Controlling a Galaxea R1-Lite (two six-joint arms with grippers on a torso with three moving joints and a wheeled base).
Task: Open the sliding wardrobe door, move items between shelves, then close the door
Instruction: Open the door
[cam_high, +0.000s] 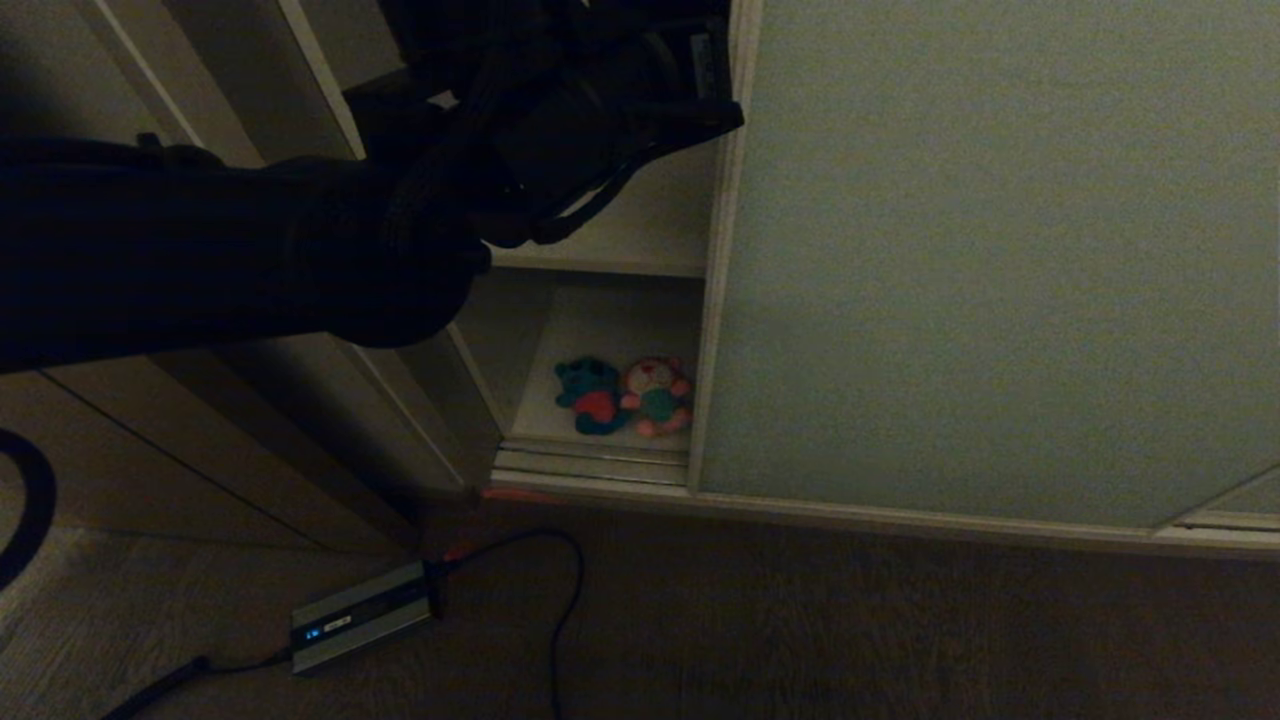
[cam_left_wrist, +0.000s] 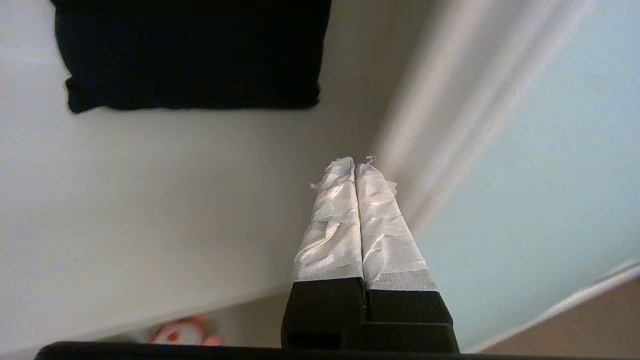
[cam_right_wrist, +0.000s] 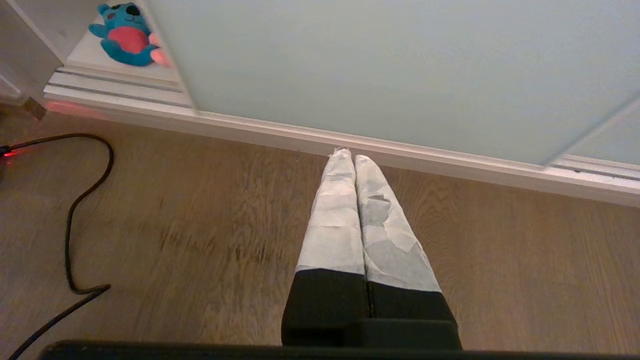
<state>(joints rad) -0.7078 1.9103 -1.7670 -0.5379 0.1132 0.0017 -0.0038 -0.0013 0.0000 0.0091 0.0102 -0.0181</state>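
Left gripper (cam_left_wrist: 355, 167), fingers pressed together and empty, sits inside the opening beside the sliding wardrobe door (cam_high: 980, 260) edge at the upper shelf (cam_high: 640, 235); both plush toys (cam_high: 625, 397) lie below it on the bottom shelf (right gripper (cam_right_wrist: 348, 156) closed, parked over floor).

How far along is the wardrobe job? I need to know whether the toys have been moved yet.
Done: the sliding wardrobe door stands partly open. In hand: the left gripper, shut and empty, is by the door's frame edge over a shelf holding a dark folded cloth. Left: both plush toys lie on the bottom shelf; then closing the door. The right gripper, shut, hangs above the floor.
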